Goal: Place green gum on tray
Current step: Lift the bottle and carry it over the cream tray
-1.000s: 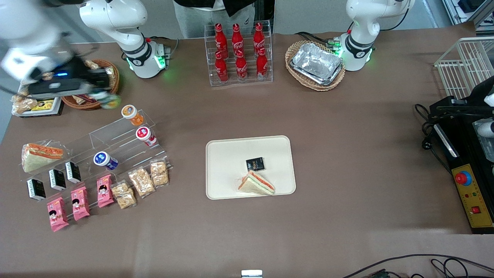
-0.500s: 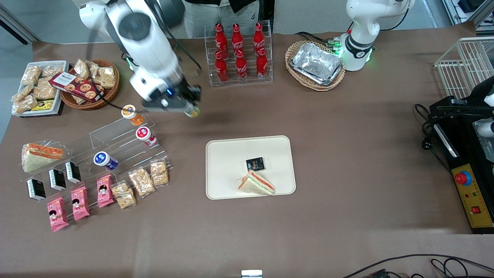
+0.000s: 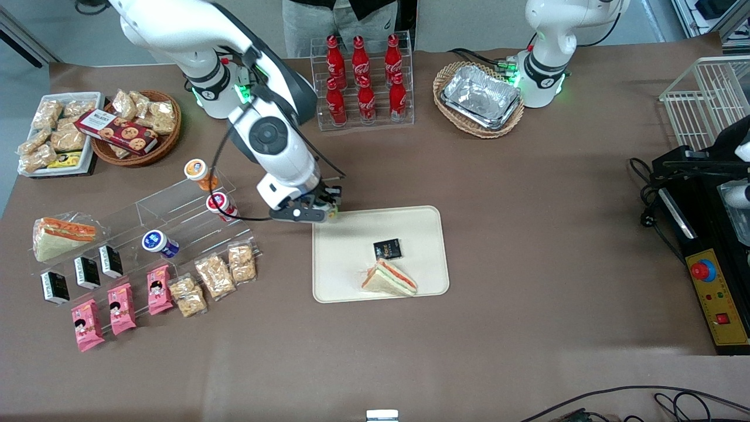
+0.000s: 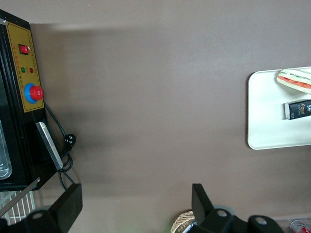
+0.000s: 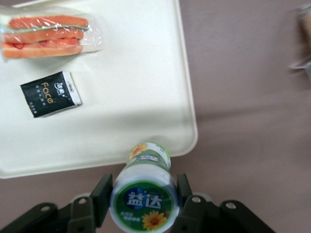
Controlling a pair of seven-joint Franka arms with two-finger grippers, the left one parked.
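The end effector point(image 5: 142, 201) gripped the small round green-lidded gum canister point(image 5: 144, 196) above the corner rim of the flat cream-white plastic tray point(image 5: 126, 97). Carrying it farther over bare tray, clear of the black packet point(image 5: 50, 93), before lowering seemed wise.

green gum point(image 5: 144, 200) — green lid, sunflower label | tray point(image 5: 146, 97) — cream-white | pincer point(image 5: 144, 201) — black
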